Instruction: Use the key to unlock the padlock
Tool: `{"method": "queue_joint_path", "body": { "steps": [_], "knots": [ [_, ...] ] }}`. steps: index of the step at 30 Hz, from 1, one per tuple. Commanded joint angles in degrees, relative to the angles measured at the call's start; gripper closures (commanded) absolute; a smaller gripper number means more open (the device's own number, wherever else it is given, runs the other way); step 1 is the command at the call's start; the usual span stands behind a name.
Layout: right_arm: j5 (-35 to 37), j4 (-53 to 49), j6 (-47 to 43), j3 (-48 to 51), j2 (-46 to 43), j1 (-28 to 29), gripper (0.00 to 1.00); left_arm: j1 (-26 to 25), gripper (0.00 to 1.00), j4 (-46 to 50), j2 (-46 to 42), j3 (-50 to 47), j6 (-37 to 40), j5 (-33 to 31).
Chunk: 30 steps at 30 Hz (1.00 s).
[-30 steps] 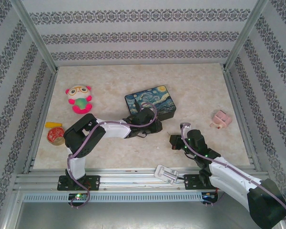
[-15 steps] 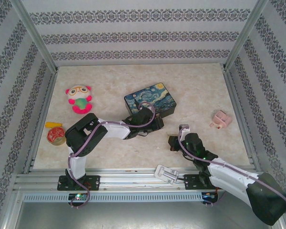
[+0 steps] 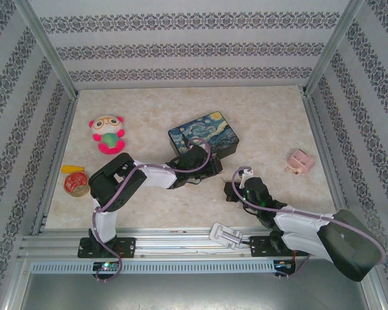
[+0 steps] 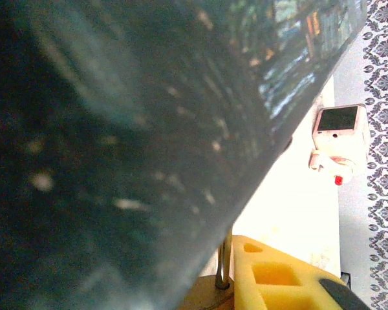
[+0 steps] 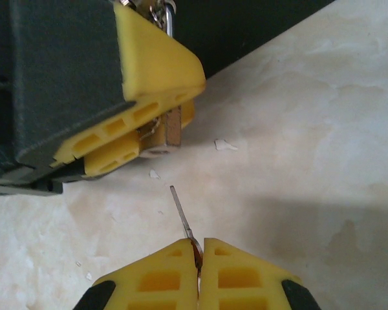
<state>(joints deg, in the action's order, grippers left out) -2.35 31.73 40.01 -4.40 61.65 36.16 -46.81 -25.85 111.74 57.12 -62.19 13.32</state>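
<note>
While the left gripper [image 5: 193, 97] is pinching it between its yellow fingers, the padlock [image 5: 173, 128] is sitting low over the table [image 3: 271, 123], near the middle and just off the near side of the dark painted tin box [image 3: 207, 132]. Whether it is touching the tabletop I cannot tell. In the left wrist view its thin silvery shackle [image 4: 224, 258] is rising from the brass body right beside the box's wall.

The right gripper [image 5: 198, 248] is facing it from the near side, its fingers pressed together on the key [image 5: 181, 213]. The thin blade is sticking out and pointing toward the padlock, and its tip is staying apart from it, with a strip of bare table between them.

Farther out, a plush toy [image 3: 107, 134] is lying toward the left edge. A roll of tape [image 3: 75, 184] is sitting near the near-left corner, and a small pink thing [image 3: 300, 161] is resting toward the right edge.
</note>
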Motion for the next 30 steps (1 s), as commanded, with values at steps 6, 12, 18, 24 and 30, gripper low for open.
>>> {"method": "queue_joint_path", "body": {
  "steps": [6,12,18,24,30],
  "knots": [
    [-2.5,5.9,3.1,-3.4,5.4,-1.0,1.0,0.7,0.78,-3.5,1.6,-0.1,-2.3,1.9],
    [-4.7,9.3,5.0,-3.9,9.3,-3.0,1.0,0.8,0.78,-3.5,1.7,0.0,-2.2,2.2],
    [-6.3,10.6,6.0,-3.6,9.7,-4.5,1.0,0.9,0.77,-3.4,2.2,0.4,-2.0,3.0],
    [-6.9,10.5,5.9,-3.5,8.8,-4.9,1.0,0.9,0.77,-3.4,2.3,0.4,-2.0,2.9],
    [-6.6,10.5,5.9,-3.6,9.3,-5.0,1.0,0.9,0.77,-3.7,2.3,0.3,-2.1,3.2]
  ]
}}
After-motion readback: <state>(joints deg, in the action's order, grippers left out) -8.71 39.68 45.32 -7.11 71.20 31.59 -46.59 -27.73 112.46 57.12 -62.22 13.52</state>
